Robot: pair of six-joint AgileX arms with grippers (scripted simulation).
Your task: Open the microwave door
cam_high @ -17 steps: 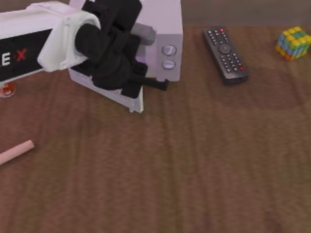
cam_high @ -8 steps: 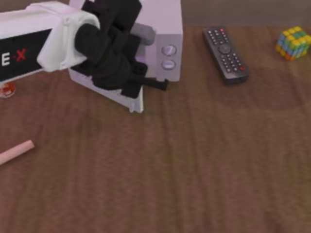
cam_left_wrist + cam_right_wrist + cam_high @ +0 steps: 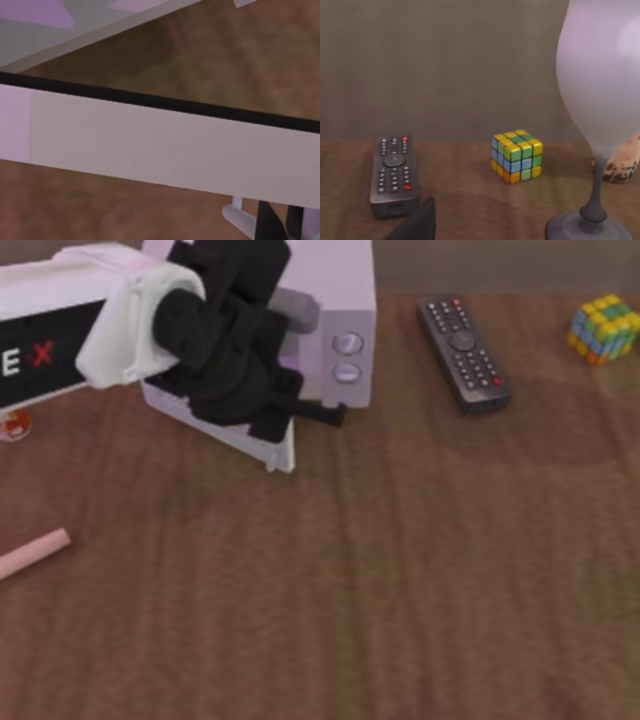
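Note:
The white microwave (image 3: 340,290) stands at the table's far edge, left of centre, with two silver knobs (image 3: 347,343) on its front. The microwave door (image 3: 283,452) is swung partly out, its free end toward the table's middle. My left gripper (image 3: 305,412) hangs over that free end. In the left wrist view the door (image 3: 150,145) is a broad white band, and my left gripper (image 3: 282,225) is shut on its slim white handle (image 3: 237,217). Only a dark part of my right gripper (image 3: 417,225) shows, parked off the top view's right.
A black remote (image 3: 463,340) lies right of the microwave, and a coloured cube (image 3: 603,328) sits at the far right. A pink stick (image 3: 32,552) lies at the left edge. The right wrist view shows a pale goblet-shaped vase (image 3: 600,75) close by.

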